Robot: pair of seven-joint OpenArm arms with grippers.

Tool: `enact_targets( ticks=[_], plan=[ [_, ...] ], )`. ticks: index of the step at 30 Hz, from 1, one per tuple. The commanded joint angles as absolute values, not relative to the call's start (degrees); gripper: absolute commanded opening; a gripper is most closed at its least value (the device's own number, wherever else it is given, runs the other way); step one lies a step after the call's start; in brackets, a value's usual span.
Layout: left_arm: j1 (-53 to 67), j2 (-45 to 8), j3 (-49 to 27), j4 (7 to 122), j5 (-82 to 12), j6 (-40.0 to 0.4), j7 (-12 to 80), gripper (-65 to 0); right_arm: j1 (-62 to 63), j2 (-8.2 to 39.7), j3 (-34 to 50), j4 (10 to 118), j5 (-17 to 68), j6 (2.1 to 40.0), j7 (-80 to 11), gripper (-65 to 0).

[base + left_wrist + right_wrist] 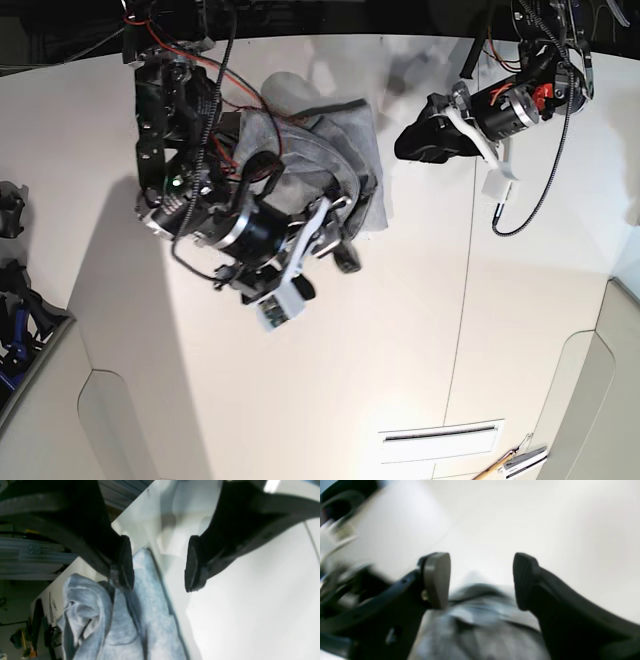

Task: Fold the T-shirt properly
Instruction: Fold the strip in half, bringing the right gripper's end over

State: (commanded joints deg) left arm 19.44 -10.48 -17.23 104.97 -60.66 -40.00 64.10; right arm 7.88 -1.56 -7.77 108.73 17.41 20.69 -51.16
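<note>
Softly, the rumpled grey cotton T-shirt (372,135) bunches; left claw (160,565) and right claw (481,580) gape, fingers apart.

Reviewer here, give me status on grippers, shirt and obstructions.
Both grippers, left and right, open and empty. T-shirt bunched, unfolded. Right arm blocks part of the base view.

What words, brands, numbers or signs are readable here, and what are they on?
None that I can read, on the grey T-shirt, the two robot arms or the white table.
The small light marks on the arm at the base view's left are too small and blurred to make out.
</note>
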Motion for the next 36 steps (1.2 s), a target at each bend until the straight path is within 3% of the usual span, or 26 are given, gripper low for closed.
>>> enact_targets(
  ticks=[4,9,10,17,24,26,28,32,36],
  plan=[
    [19.2,-10.48,-17.23,104.97,-60.64,-40.0,63.9,-29.6,7.2,1.48,-0.82,109.16,21.06,20.75,-52.97,-27.3],
    [19.2,-10.48,-17.23,104.97,-60.64,-40.0,63.88,-29.6,2.5,4.95,2.5,108.57,22.44,22.28,-51.07,-63.1],
    [19.2,-10.48,-17.23,104.97,-60.64,-40.0,63.86,-29.6,1.28,5.08,2.5,107.79,22.46,23.05,-49.71,-65.0],
    [19.09,-10.48,-17.23,104.97,-60.66,-40.0,62.83,-29.6,1.56,2.79,0.86,95.37,25.21,25.98,-42.24,-65.0],
    [19.18,-10.48,-17.23,104.97,-60.64,-40.0,63.07,-29.6,11.9,-8.21,-10.24,82.19,25.52,27.05,-42.96,-65.0],
    [19.2,-10.5,-17.3,104.97,-60.6,-40.0,63.05,-29.6,13.91,-8.62,-15.42,80.62,27.68,27.44,-44.01,-65.0],
    [19.2,-10.5,-18.22,104.97,-60.6,-40.0,63.05,-29.6,14.61,-8.71,-18.33,81.58,27.38,27.44,-44.91,-65.0],
    [19.22,-10.52,-22.31,104.97,-61.43,-40.0,63.35,-29.6,14.39,-8.6,-16.51,89.58,25.93,27.42,-49.67,-65.0],
    [19.22,-10.5,-24.49,104.97,-73.87,-40.0,71.02,-29.6,14.02,-6.92,-10.26,98.32,25.93,27.44,-56.1,-65.0]
  ],
)
